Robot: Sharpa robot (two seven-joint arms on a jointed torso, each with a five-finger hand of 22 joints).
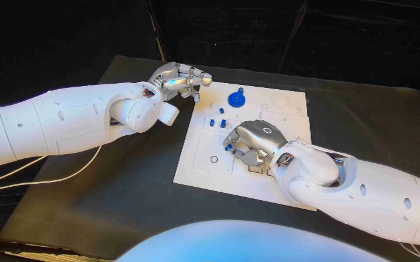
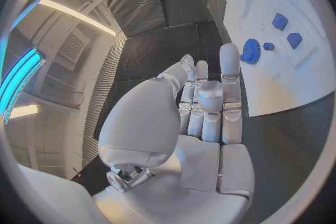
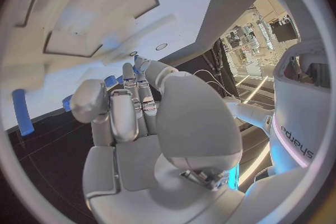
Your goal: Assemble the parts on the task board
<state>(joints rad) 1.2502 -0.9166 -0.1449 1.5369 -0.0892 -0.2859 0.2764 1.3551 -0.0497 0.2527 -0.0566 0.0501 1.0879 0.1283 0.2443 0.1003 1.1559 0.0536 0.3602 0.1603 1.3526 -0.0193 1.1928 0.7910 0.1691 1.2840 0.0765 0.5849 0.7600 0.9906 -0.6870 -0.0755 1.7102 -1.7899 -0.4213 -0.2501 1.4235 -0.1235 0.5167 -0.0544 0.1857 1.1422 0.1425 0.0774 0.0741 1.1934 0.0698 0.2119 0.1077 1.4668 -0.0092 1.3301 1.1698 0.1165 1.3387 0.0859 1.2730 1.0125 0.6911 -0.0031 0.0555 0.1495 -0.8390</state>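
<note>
Parts lie on the task board (image 1: 197, 174) at mid-table: a blue gear (image 1: 236, 99) near the far edge and small blue pieces (image 1: 217, 121) just nearer. The right hand (image 1: 254, 141) hangs over the board's middle, fingers curled down by a blue piece (image 1: 228, 148), probably to grasp it; whether it grips cannot be told. The left hand (image 1: 179, 82) hovers off the far-left corner, fingers apart, holding nothing, probably clear of the work.

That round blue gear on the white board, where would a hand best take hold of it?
Probably from above, by the rim. The blue gear looks to lie flat on the white board, so only its toothed edge and the small knob in its middle stand clear for fingers. The left hand hovers nearest, just off the board's edge, holding nothing.
</note>
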